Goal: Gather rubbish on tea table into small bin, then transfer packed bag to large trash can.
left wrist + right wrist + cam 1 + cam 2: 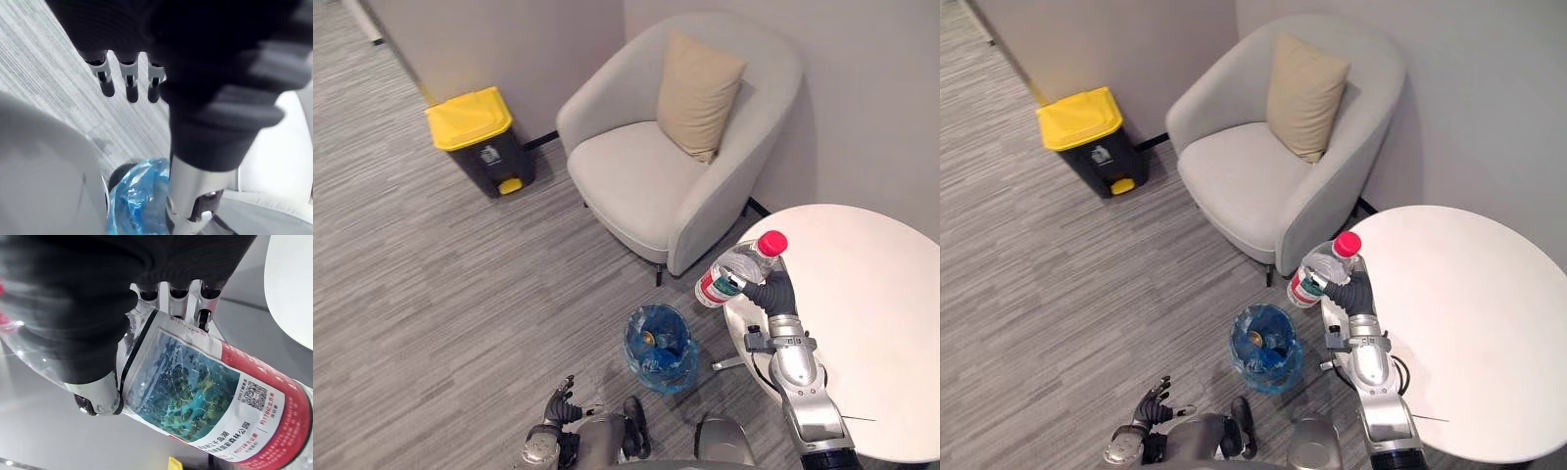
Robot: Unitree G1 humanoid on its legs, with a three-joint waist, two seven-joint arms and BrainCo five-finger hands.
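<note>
The robot's right hand (771, 294) grips a clear plastic bottle (732, 270) at the rim of the round white desk (876, 323), its fingers (178, 297) and thumb curled round the labelled middle. The bottle is held off the desk and tilted, with its red cap (772, 243) uppermost over the desk's edge and its base leaning out toward the small bin. The label bears a green landscape picture with a red band at one end.

On the striped grey carpet (421, 294) beside the desk stands the small bin (677, 370), lined with a blue bag (139, 196). It sits lower in the head view and to the robot's left of the bottle. Something small and yellowish lies inside, though what it is cannot be told.

The left hand (560, 401) hangs low near the robot's body, well apart from the bottle, fingers (128, 84) loose and holding nothing.

Against the far wall, left of the armchair, stands the large trash can (481, 142) – dark-bodied, with its yellow lid down. A beige cushion (697, 93) leans upright against the armchair's back.
</note>
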